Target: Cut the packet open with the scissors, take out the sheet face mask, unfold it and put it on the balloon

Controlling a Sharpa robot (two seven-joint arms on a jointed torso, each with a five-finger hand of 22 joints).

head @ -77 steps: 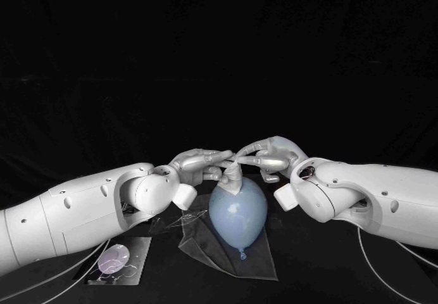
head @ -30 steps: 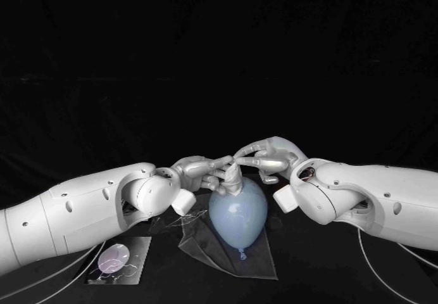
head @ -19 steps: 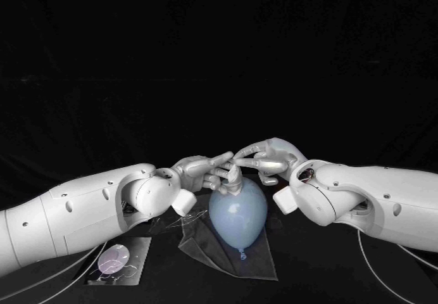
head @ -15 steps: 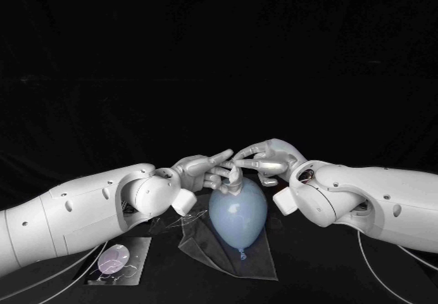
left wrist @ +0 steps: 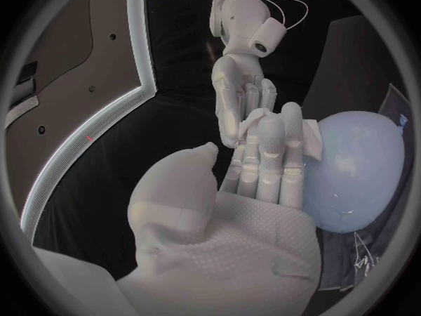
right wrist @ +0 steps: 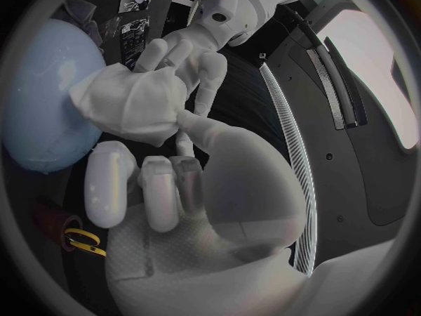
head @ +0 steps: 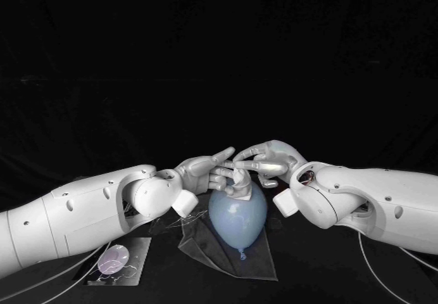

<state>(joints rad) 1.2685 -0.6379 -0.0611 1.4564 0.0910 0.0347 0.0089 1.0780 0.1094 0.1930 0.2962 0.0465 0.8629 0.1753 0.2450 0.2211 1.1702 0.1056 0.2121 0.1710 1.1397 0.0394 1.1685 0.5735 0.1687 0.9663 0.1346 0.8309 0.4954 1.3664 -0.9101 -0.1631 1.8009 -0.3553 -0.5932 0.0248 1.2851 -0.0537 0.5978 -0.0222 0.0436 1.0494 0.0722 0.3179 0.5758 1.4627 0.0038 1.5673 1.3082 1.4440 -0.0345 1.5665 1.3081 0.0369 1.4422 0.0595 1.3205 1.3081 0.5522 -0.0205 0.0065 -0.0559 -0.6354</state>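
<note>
The right hand [head: 266, 161] pinches the folded white sheet face mask [right wrist: 132, 105] at the pale blue balloon [head: 235, 215], hold of the left hand [head: 206, 172] unclear; unfolding remains.

Black table [head: 310, 273], dark backdrop [head: 219, 63] behind it

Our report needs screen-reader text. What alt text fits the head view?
The left hand and right hand meet on a folded white sheet mask at the far end of a pale blue balloon, which lies on a dark cloth.
</note>
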